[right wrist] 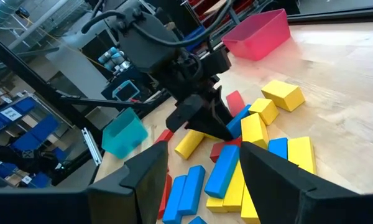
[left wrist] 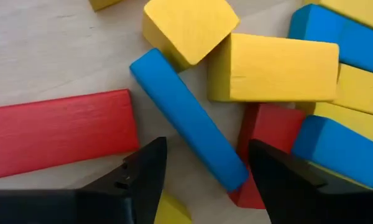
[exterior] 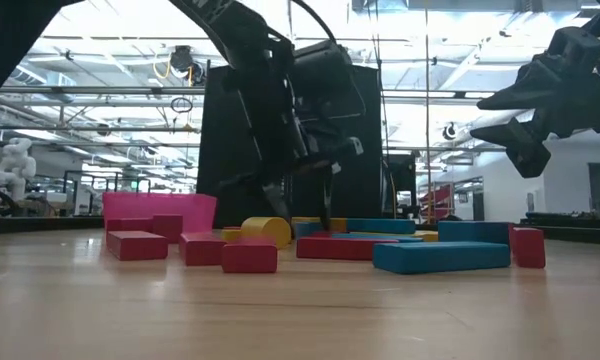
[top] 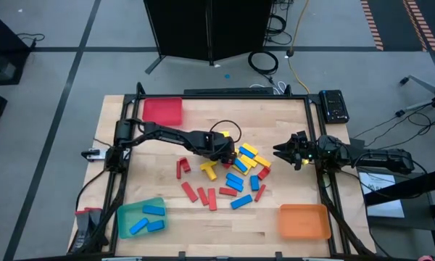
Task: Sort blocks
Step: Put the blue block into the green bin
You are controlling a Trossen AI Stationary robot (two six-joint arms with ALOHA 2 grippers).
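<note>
Red, blue and yellow blocks (top: 235, 174) lie flat in a loose pile at the table's middle. My left gripper (top: 228, 154) hangs over the pile's far left part, pointing steeply down, open. In the left wrist view its fingers (left wrist: 146, 171) stand on either side of one end of a slanting blue block (left wrist: 186, 118), which lies between a red block (left wrist: 56, 130) and a yellow block (left wrist: 273, 68). I see no touch. My right gripper (top: 284, 153) waits open at the table's right edge, above the wood, pointing at the pile (right wrist: 255, 130).
A red tray (top: 163, 111) stands at the far left corner. At the near left is a green tray (top: 125, 217) holding three blue blocks. An orange tray (top: 304, 221) sits at the near right. Bare wood lies around the pile.
</note>
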